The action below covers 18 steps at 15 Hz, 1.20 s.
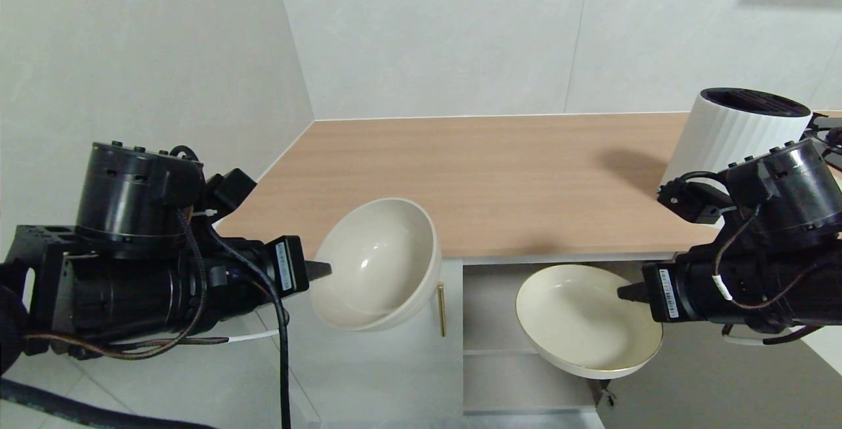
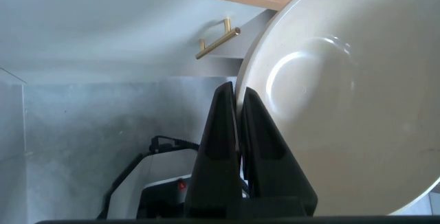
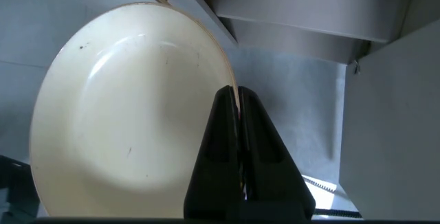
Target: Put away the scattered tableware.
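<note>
My left gripper (image 1: 325,270) (image 2: 238,107) is shut on the rim of a deep cream bowl (image 1: 378,263) (image 2: 344,100), which hangs tilted in front of the counter's front edge. My right gripper (image 1: 623,293) (image 3: 237,107) is shut on the gold-edged rim of a shallow cream plate (image 1: 585,320) (image 3: 130,104). The plate is held tilted in front of the open cabinet (image 1: 500,314) under the wooden counter (image 1: 487,179).
A white ribbed cylinder with a dark slotted top (image 1: 737,129) stands at the counter's right. A closed cabinet door with a brass handle (image 1: 441,310) (image 2: 216,40) is left of the open compartment, whose door (image 3: 392,121) swings out to the right. Tiled walls lie behind.
</note>
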Available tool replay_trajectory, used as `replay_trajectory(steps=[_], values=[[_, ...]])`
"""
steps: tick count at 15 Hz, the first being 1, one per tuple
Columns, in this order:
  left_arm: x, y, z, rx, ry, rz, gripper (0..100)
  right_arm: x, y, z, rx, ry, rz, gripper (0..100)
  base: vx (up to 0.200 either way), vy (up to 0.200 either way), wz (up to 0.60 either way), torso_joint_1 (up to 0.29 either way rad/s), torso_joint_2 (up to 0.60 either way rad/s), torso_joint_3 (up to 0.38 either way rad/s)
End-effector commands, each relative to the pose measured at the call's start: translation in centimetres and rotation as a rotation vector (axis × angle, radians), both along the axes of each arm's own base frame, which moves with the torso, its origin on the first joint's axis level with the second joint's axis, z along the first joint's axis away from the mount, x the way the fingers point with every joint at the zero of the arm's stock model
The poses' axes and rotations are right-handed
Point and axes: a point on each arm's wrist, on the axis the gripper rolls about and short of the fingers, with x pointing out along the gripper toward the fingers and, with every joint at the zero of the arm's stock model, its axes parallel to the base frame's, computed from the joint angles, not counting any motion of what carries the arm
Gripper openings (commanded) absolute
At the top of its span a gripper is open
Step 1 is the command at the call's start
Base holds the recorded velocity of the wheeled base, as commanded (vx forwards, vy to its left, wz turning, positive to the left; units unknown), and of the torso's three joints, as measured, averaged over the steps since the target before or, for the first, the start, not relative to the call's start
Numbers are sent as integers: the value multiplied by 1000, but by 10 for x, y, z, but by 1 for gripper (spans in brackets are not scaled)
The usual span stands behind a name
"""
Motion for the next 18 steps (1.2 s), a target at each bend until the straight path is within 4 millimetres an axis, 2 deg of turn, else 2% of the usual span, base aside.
replay_trajectory(steps=[1,6,18], values=[[1,0,-1,1,3,0,0,1,1,-1,-3,5,1,0,0,0,0,0,0,0],[1,0,-1,2,4,0,0,2,1,-3,-5,9,1,0,0,0,0,-18,47,27],[2,-1,-3,4,10,0,0,3,2,-5,-10,17,1,0,0,0,0,-181,455,273]])
